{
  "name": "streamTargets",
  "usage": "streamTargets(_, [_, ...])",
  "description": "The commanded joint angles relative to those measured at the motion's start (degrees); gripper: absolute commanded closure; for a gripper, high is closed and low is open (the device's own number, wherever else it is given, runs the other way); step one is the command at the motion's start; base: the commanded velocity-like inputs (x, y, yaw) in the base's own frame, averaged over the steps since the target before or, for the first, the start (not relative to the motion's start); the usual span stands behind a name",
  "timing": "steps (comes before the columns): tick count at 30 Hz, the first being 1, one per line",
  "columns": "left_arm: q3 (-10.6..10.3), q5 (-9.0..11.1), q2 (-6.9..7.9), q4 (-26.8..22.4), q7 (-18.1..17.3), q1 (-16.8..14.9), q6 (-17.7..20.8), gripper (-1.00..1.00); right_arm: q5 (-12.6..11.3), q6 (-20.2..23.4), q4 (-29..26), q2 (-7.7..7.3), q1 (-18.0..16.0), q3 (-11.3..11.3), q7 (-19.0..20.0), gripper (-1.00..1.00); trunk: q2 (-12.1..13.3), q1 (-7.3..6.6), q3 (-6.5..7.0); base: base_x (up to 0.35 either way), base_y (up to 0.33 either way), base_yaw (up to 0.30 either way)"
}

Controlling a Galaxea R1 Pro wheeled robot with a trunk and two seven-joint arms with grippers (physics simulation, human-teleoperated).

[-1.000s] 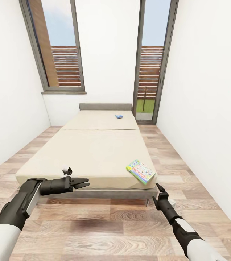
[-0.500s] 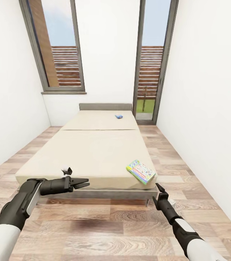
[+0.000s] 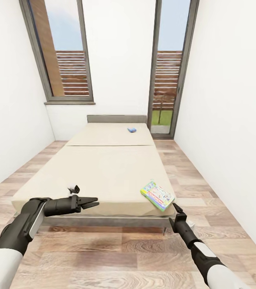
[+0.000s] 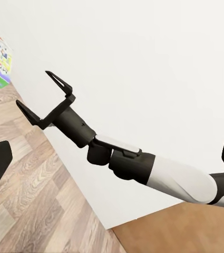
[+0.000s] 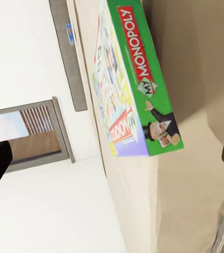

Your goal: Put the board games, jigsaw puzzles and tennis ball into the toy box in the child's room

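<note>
Bed (image 3: 103, 168) with a plain cream top runs down the middle of the white-walled room, its grey headboard (image 3: 117, 119) against the far wall between a window (image 3: 61, 52) and a glass door (image 3: 168, 68). One board game (image 3: 157, 195) lies flat at the bed's near right corner; the right wrist view shows its green edge and printed cover (image 5: 135, 84) resting on the mattress. A small blue thing (image 3: 132, 129), perhaps the second board game, lies far up the bed near the headboard, too small to tell. The left gripper (image 3: 93, 202) hangs over the wood floor (image 3: 115, 257) at the bed's near edge, fingers spread wide open and empty. The right gripper (image 3: 177, 212) sits just below the near board game, apart from it; in the left wrist view its fingers (image 4: 59, 83) are spread and hold nothing.
</note>
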Motion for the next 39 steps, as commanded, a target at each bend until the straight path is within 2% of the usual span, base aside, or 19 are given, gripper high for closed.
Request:
streamTargets(1, [0.0,0.1,0.02,0.0,-0.1,0.0,0.6,-1.00,-0.4,0.5,0.0,0.00,0.0,-0.2,0.1,-1.00,0.0,0.00,-0.05,0.037,0.000,0.000])
streamTargets(21, [0.1,0.3,0.12,0.0,-0.2,0.0,0.6,-1.00,-0.3,0.6,0.0,-0.04,0.0,-0.3,0.0,-1.00,0.0,0.00,-0.05,0.011,-0.001,0.000])
streamTargets(39, [0.1,0.3,0.03,0.0,-0.1,0.1,0.6,-1.00,-0.3,0.5,0.0,0.01,-0.1,-0.3,0.0,-1.00,0.0,0.00,-0.05,0.082,-0.071,0.000])
